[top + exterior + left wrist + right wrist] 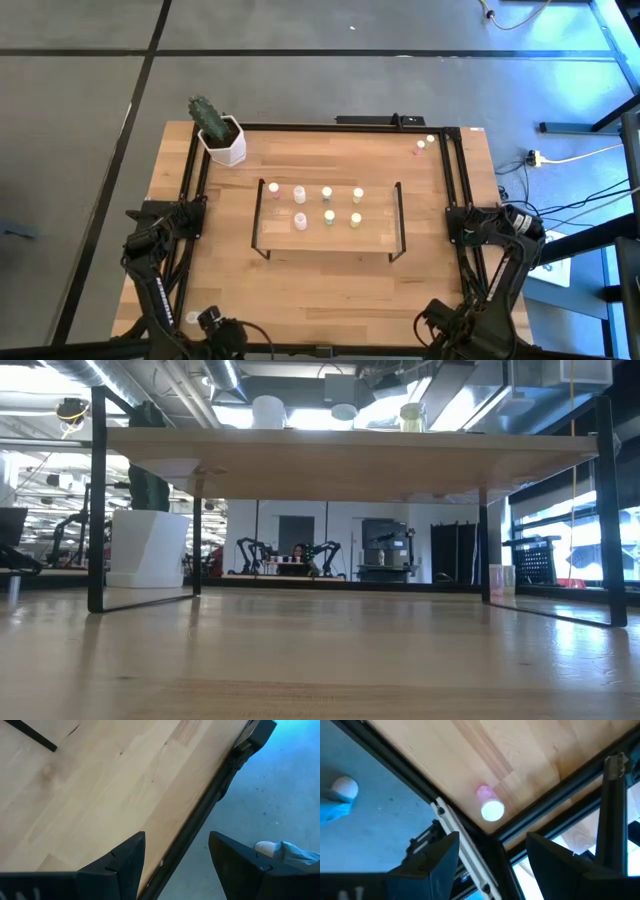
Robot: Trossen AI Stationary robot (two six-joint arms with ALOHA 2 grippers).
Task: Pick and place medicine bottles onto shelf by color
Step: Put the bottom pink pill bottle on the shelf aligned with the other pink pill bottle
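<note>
The high view looks straight down on the whole desk [330, 280]; the low view looks level from desk height under the shelf [350, 450], close to it. Both share that shelf. Each wrist view looks down at a desk edge

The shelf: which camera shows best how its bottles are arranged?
The high view: the shelf lies fully in frame, seven bottles on it in two rows. The low view sees only its underside, end frames and three bottle tops. Neither wrist view shows the bottles on it.
</note>
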